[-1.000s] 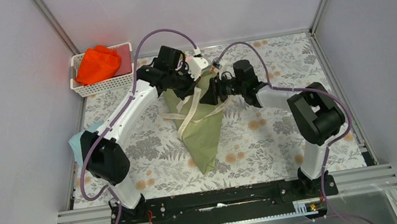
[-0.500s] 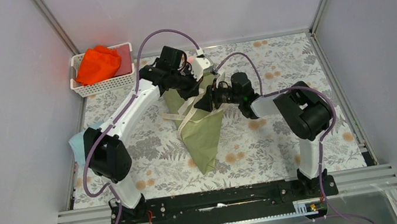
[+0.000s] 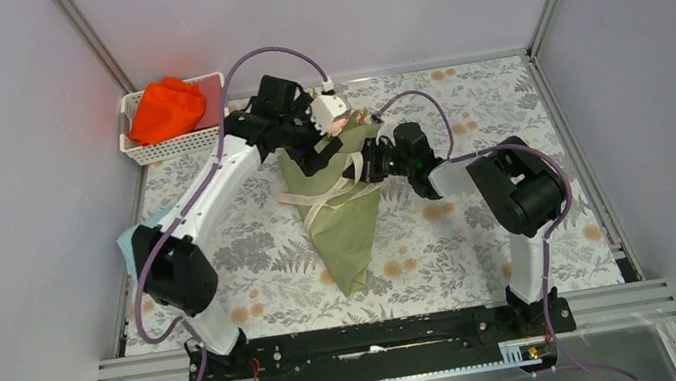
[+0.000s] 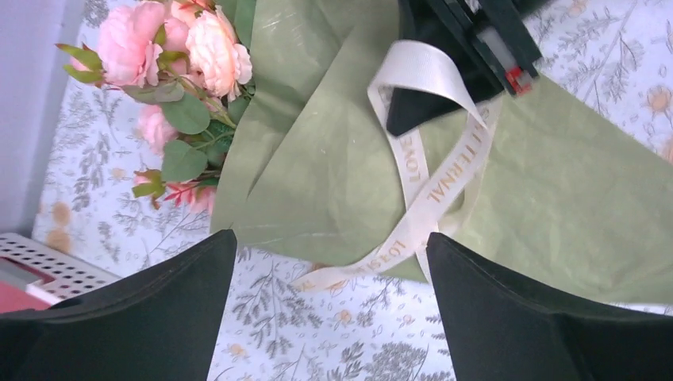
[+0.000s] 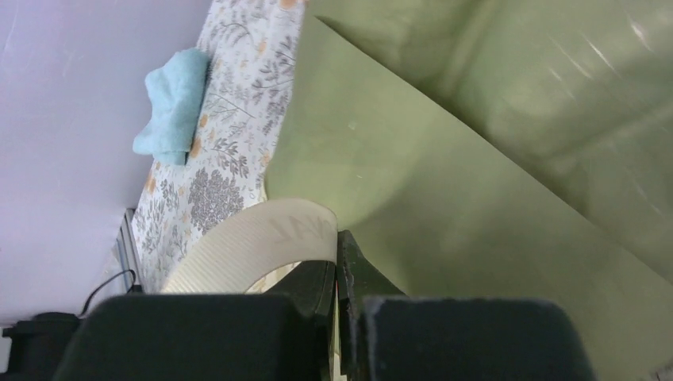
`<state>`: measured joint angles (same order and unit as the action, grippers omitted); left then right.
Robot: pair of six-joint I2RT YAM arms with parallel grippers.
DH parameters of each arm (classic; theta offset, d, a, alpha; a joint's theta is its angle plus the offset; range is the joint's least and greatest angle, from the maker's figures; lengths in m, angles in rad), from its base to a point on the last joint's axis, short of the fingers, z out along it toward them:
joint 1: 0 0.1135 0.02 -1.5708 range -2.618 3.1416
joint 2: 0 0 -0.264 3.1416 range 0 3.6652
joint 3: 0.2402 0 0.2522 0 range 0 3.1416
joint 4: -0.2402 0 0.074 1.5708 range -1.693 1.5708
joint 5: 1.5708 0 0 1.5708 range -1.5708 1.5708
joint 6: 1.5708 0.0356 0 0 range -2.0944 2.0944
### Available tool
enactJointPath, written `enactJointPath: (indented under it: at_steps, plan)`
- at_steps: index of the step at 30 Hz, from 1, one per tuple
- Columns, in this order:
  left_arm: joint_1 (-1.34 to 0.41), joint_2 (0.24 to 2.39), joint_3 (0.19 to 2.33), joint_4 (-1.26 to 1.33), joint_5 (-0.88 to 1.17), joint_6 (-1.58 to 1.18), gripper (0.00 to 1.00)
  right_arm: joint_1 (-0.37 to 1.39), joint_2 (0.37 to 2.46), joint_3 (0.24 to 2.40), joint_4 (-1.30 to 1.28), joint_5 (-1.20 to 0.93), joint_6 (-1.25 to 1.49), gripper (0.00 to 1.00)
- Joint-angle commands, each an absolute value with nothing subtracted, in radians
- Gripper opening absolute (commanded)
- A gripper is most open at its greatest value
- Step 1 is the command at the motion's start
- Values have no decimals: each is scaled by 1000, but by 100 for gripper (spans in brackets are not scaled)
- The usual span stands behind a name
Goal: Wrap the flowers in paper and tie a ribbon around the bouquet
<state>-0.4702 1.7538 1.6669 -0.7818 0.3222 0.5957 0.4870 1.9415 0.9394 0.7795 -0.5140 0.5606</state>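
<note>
The bouquet (image 3: 343,215) lies on the floral tablecloth, a cone of olive-green paper (image 4: 333,159) with its tip toward the arms. Pink flowers (image 4: 190,48) and leaves show at its wide far end. The cream ribbon (image 4: 421,171) crosses the cone, with one loose end on the cloth. My left gripper (image 4: 329,238) hovers open over the cone's wide end (image 3: 313,152), nothing between its fingers. My right gripper (image 5: 337,254) is shut on a loop of ribbon (image 5: 262,242) at the cone's right side (image 3: 365,161).
A white basket (image 3: 176,149) holding an orange-red cloth (image 3: 165,110) stands at the back left corner. A light blue cloth (image 3: 130,247) lies at the table's left edge. Grey walls close in the left, right and far sides.
My left gripper has opened and let go of the ribbon, pulling back a little. My right gripper has closed on the ribbon at the cone's right side.
</note>
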Motion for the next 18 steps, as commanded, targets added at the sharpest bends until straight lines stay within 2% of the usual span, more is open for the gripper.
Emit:
enactJointPath:
  at_steps: [1,3,6,8,10,14,16,18]
  plan:
    - [-506,1621,1613,-844,363,777,94,460,1916,976,650,-484,654,0]
    - [-545,1616,1544,-908,406,864,86,460,1917,983,615,-473,653,0]
    - [-593,1630,1399,-852,317,951,76,460,1918,1005,554,-460,635,0]
    - [-593,1655,1337,-744,247,974,76,459,1921,1019,524,-461,620,0]
    - [-581,1679,1290,-635,193,986,81,460,1925,1033,498,-468,610,0]
    - [-572,1741,1267,-549,172,1044,86,459,1934,1052,471,-477,602,0]
    - [-572,1777,1284,-547,185,1044,84,457,1940,1064,460,-476,607,0]
    - [-572,1794,1296,-543,205,1024,77,452,1947,1076,440,-467,616,0]
